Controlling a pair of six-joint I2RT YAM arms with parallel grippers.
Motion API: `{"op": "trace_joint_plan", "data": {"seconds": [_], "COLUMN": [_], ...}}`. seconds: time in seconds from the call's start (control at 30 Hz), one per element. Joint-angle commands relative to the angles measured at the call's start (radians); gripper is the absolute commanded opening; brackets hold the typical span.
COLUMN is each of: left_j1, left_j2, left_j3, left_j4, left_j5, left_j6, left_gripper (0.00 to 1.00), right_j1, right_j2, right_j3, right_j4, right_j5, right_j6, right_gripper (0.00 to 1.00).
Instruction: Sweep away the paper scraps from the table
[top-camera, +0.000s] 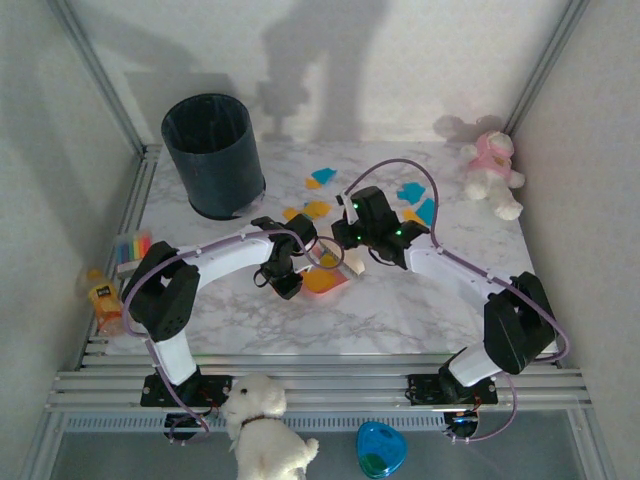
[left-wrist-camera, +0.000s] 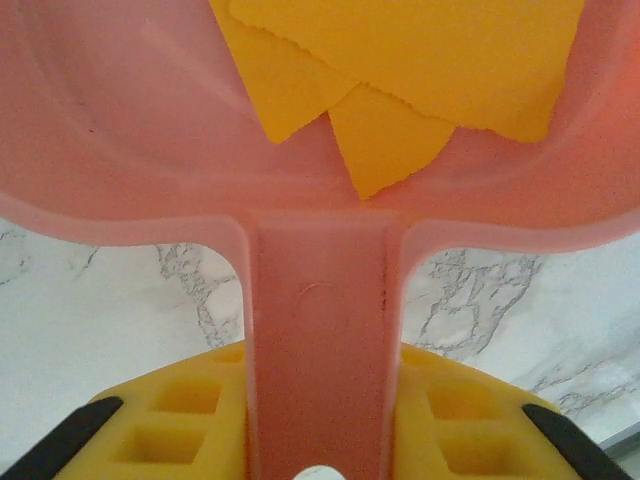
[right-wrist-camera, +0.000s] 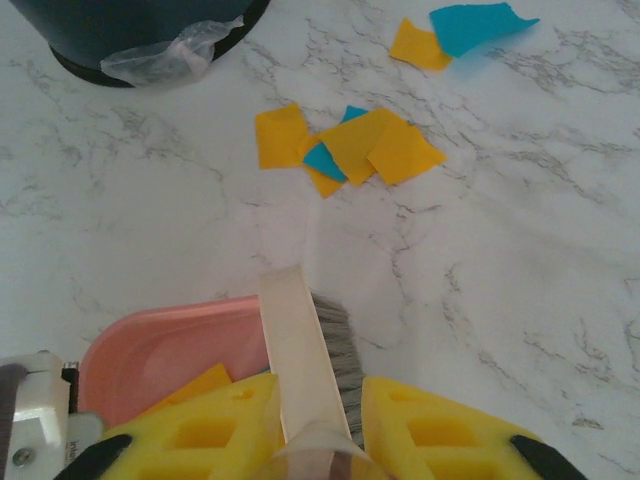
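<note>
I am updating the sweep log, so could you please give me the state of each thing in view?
dustpan: holds some paper scraps.
other paper scraps: loose on the table.
left gripper: shut on the dustpan handle.
right gripper: shut on the brush handle.
bin: upright, open.

The paper scraps (right-wrist-camera: 385, 150) are orange-yellow and teal-blue. The table (right-wrist-camera: 520, 300) is white with grey marble veining. The dustpan (left-wrist-camera: 120, 130) is pink, the bin (top-camera: 213, 155) dark blue, the brush (right-wrist-camera: 295, 340) cream with grey bristles.
</note>
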Motion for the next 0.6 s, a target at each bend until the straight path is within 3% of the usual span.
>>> {"op": "trace_joint_plan", "data": {"seconds": [0.0, 0.27, 0.57], "left_j1": [0.011, 0.010, 0.011], "left_j2": [0.002, 0.002, -0.014], "left_j3": [0.018, 0.020, 0.020], "left_j4": [-0.017, -0.015, -0.004], "left_j5": [-0.038, -0.040, -0.047], "left_j6": [-0.003, -0.004, -0.003], "left_gripper": [0.00, 0.00, 0.00], "right_j1": [0.012, 0.013, 0.010], "right_j2": [-0.029, -0.042, -0.086], "right_j3": [-0.026, -0.022, -0.028], "right_j4": [-0.009, -0.011, -0.006], "right_j5": [-0.050, -0.048, 0.077], "right_j6": [0.030, 0.039, 0.107], "right_gripper": [0.00, 0.00, 0.00]}}
